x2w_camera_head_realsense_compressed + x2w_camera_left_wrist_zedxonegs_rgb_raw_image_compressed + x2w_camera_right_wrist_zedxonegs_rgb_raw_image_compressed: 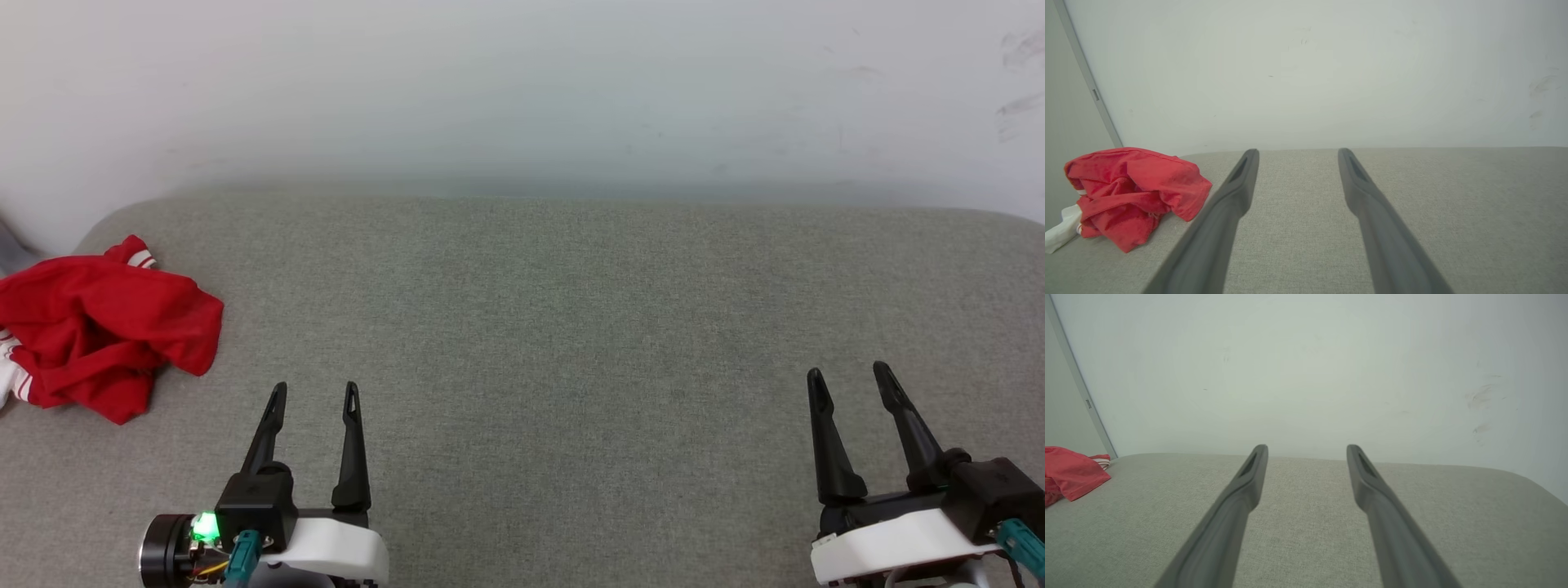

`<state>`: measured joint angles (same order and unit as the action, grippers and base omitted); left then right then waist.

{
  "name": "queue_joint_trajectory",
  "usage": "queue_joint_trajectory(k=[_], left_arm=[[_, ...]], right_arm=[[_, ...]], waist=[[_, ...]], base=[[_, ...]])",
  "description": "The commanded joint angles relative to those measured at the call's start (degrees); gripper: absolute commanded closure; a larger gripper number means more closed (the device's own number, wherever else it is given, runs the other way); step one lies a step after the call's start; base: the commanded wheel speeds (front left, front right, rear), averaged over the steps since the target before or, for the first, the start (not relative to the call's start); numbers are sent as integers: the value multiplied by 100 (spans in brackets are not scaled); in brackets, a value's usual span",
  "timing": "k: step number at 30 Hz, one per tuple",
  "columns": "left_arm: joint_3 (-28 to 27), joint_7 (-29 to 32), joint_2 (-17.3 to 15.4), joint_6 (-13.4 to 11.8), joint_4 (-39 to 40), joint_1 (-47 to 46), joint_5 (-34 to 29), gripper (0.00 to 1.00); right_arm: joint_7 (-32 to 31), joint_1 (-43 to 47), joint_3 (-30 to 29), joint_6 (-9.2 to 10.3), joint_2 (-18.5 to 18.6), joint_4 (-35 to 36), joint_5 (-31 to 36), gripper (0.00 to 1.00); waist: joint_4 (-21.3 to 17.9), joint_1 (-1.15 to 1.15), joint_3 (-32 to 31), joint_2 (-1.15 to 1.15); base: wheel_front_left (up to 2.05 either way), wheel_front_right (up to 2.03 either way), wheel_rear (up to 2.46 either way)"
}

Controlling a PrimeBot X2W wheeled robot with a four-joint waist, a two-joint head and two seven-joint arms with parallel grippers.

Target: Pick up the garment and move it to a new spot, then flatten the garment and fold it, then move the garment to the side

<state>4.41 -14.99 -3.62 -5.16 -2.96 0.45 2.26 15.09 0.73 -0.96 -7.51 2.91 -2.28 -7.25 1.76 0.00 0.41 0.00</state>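
The garment (98,335) is a crumpled red heap with white striped trim, lying at the far left of the grey fabric surface (555,327). In the left wrist view the garment (1131,192) lies left of my fingers; in the right wrist view a red corner of the garment (1069,473) shows at the left edge. My left gripper (316,394) is open, low and right of the heap, apart from it. At the lower right my right gripper (849,377) is open too, with nothing between its fingers.
A white wall (522,90) rises right behind the grey surface. The surface's rounded back corners show at the left (114,216) and right (1004,219). A grey vertical strip (1086,77) runs down the wall at the far left.
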Motion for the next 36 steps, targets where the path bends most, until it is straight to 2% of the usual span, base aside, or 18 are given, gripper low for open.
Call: queue_joint_trajectory(k=[1, 21, 28, 36], left_arm=[[-35, -30, 3, 20, -9, 23, -24, 0], [-100, -30, 58, 94, -87, -18, -91, 0], [-127, -24, 64, 77, -93, -59, -96, 0], [-202, -24, 69, 66, -93, -58, -94, 0]], right_arm=[[12, 37, 2, 4, -5, -22, -19, 0], [12, 45, -15, 4, -5, -52, -47, 0], [12, 67, -15, 4, -5, -5, -4, 0], [12, 92, -6, 4, -5, 35, 25, 0]], waist=[[1, 0, -1, 0], [105, 0, 24, 0], [410, 0, 60, 0], [932, 0, 94, 0]], base=[[0, 0, 0], [0, 0, 0], [0, 0, 0], [0, 0, 0]])
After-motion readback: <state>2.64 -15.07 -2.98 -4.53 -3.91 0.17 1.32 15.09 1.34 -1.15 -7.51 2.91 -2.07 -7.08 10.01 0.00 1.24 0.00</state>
